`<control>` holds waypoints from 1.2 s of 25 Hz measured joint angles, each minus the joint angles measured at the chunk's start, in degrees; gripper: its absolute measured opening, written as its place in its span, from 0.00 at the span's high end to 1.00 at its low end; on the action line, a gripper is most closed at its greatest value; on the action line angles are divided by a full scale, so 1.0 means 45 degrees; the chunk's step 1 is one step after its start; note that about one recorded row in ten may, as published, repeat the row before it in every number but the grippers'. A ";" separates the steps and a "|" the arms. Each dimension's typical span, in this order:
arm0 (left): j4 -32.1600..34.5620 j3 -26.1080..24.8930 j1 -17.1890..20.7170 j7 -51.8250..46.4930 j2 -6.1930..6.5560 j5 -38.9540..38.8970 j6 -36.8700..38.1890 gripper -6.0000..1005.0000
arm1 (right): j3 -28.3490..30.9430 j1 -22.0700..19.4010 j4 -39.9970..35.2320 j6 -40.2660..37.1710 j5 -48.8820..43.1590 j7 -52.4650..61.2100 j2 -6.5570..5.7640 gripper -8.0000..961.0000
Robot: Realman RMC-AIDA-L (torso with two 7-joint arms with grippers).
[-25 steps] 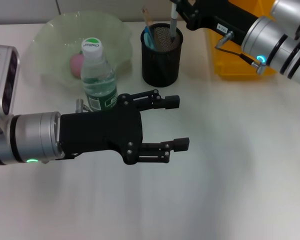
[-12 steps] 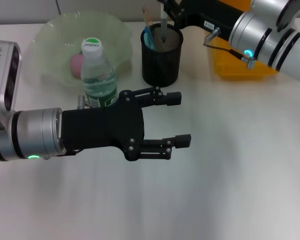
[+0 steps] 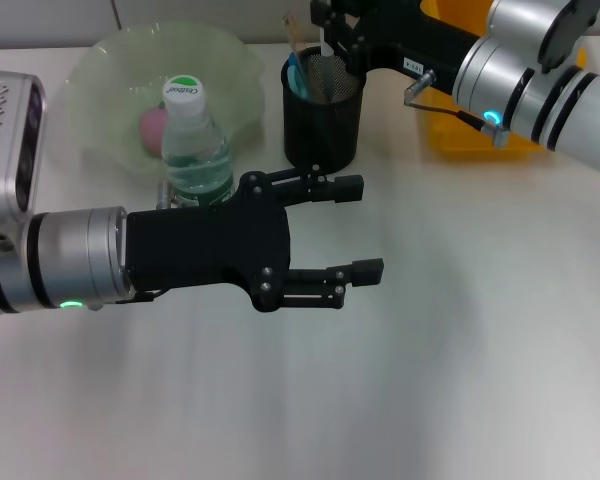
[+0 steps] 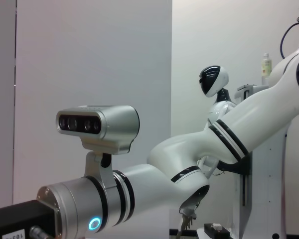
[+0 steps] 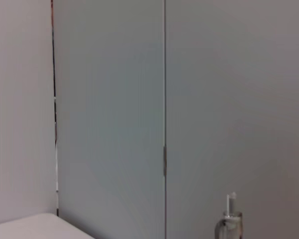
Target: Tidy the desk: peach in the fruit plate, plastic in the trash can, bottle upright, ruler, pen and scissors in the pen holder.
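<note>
Over a white desk, the robot's right gripper hangs at the far rim of the black mesh pen holder, its fingertips lost against the dark cup, so whether its jaws are apart or together cannot be told. A grey-white pen can be made out between them. A blue item and a tan, ruler-like strip stand in the holder; which of the ruler and scissors these are is hard to say, but none of the three lies loose on the visible desk.

Nearer the camera, the left gripper floats above bare tabletop with its jaws wide apart and nothing between them, just beside the water bottle, which stands upright with its green cap on top. Behind the bottle, the pale green fruit plate holds a pink fruit, apparently the peach. A yellow bin, likely the trash can, sits under the right arm at the desk's far right; its contents are hidden, and no plastic scrap shows on the desk.

By this evidence the tidy-up looks close to finished: peach plated, bottle standing, desk bare of stray stationery. What seems left is confirming the last item is in the holder.
</note>
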 joint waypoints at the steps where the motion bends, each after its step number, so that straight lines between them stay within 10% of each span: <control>1: 0.0000 0.0000 0.0000 0.0000 0.0000 0.0000 0.0000 0.20 | 0.0000 0.0000 0.0000 0.0000 0.0000 0.0000 0.0000 0.72; 14: -0.0012 -0.0030 -0.0064 -0.0004 0.0000 -0.0015 -0.0181 0.20 | 0.0036 -0.0688 -0.1199 -0.0406 0.0094 0.1060 -0.0028 0.59; 30: -0.0011 -0.0130 -0.0056 -0.0215 -0.0001 -0.0415 -0.0034 0.20 | -0.0067 -0.6818 -0.9486 -0.5346 -0.3662 0.8843 -0.0124 0.39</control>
